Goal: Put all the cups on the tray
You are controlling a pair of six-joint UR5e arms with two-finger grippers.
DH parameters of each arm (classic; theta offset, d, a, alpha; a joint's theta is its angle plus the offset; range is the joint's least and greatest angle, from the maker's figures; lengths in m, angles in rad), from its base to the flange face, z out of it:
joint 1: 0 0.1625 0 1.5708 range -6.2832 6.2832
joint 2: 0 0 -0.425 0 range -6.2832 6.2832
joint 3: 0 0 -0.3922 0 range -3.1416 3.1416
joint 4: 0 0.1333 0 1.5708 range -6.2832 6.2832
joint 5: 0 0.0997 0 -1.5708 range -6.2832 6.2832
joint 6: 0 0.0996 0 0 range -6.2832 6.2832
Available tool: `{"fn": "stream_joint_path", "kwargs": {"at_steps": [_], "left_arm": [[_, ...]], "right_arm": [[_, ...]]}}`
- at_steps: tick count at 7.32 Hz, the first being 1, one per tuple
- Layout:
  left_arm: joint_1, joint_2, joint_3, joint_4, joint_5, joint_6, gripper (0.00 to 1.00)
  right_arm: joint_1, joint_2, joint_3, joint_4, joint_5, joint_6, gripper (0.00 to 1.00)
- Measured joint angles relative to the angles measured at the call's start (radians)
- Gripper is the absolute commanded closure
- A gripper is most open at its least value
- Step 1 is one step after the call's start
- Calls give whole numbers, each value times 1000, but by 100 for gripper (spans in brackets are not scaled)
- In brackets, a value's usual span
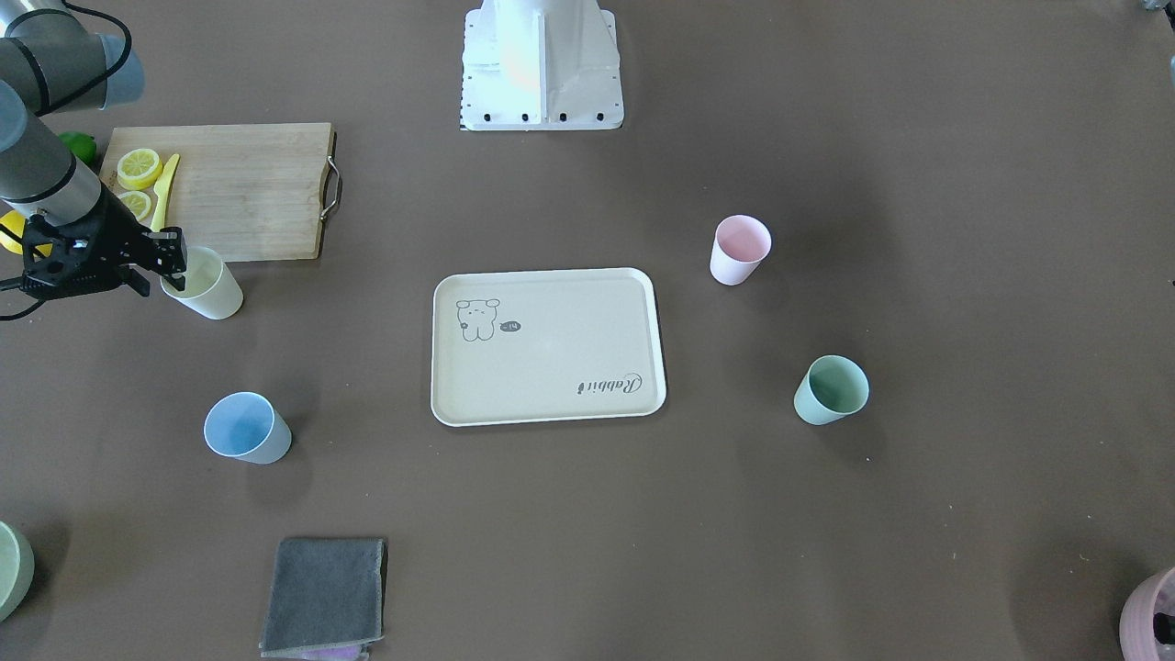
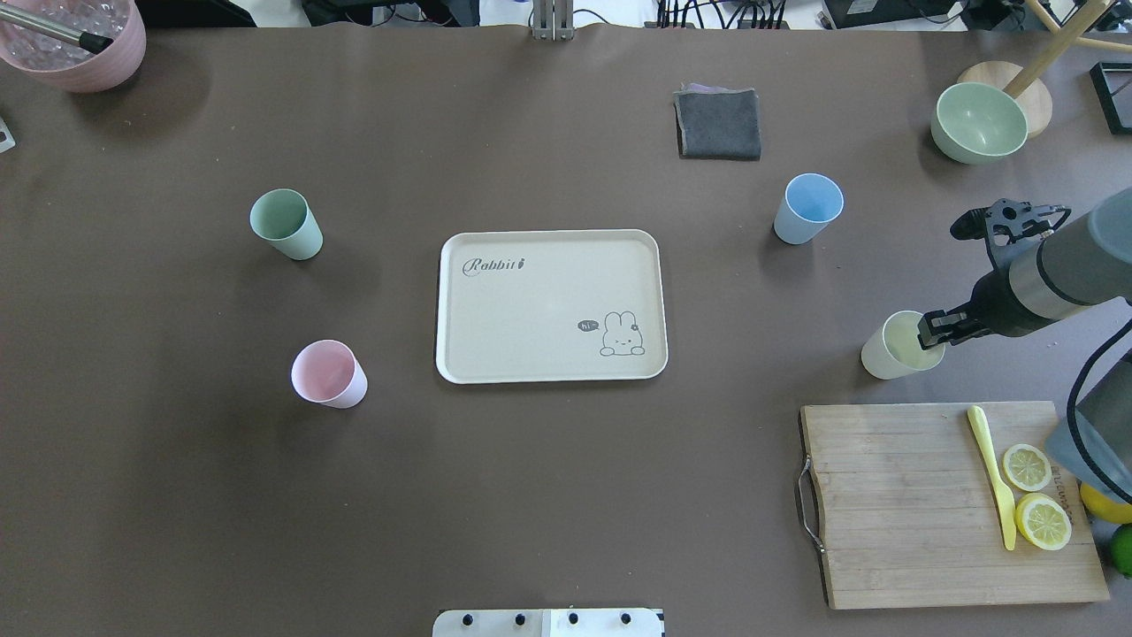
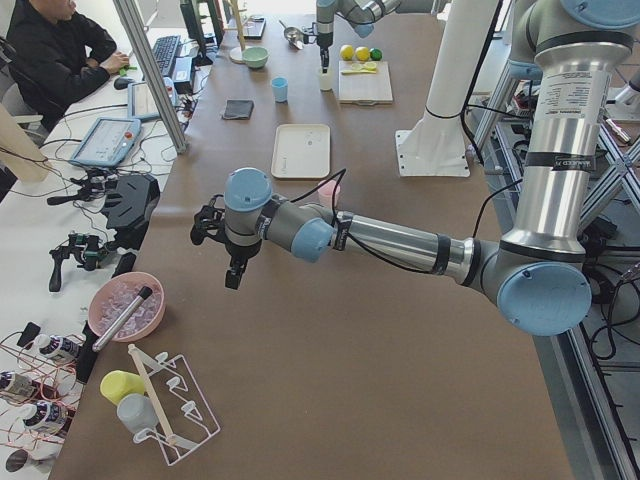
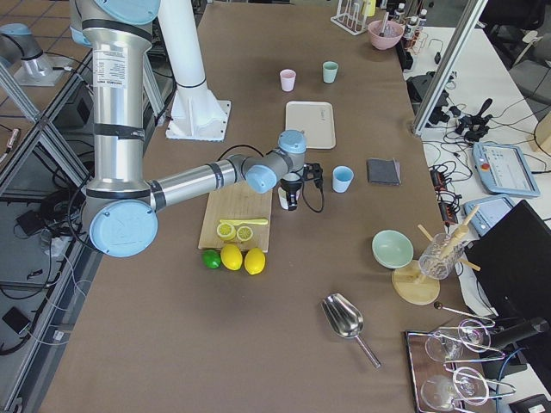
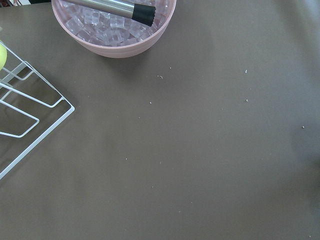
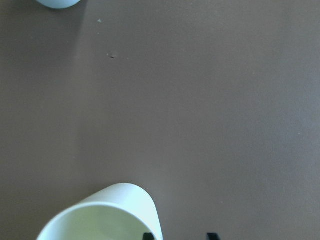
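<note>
All four cups (image 2: 809, 208) sit on the surface (image 2: 566, 495) outside the tray (image 2: 531, 301), the yellow cup (image 2: 887, 358) at right. The right wrist view shows the right jaws apart, straddling its wall. Left jaws, seen only from the left side: cannot tell.

One camera looked down from behind the robot (image 1: 542, 64), and one faced it from across the bench (image 1: 826, 551). Both showed the tray (image 2: 548, 283) in the middle, turned opposite ways. Two side cameras stood high at the bench's ends and looked along it. The left wrist camera looked down at the bench. The right wrist camera sat very near the yellow cup (image 6: 115, 205), which the overhead view also showed.
</note>
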Motion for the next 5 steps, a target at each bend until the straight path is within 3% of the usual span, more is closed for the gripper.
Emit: {"fn": "stream_joint_path", "kwargs": {"at_steps": [5], "left_arm": [[1,-3,5,0,-1,4,2]], "right_arm": [[23,34,60,16,66,128,100]]}}
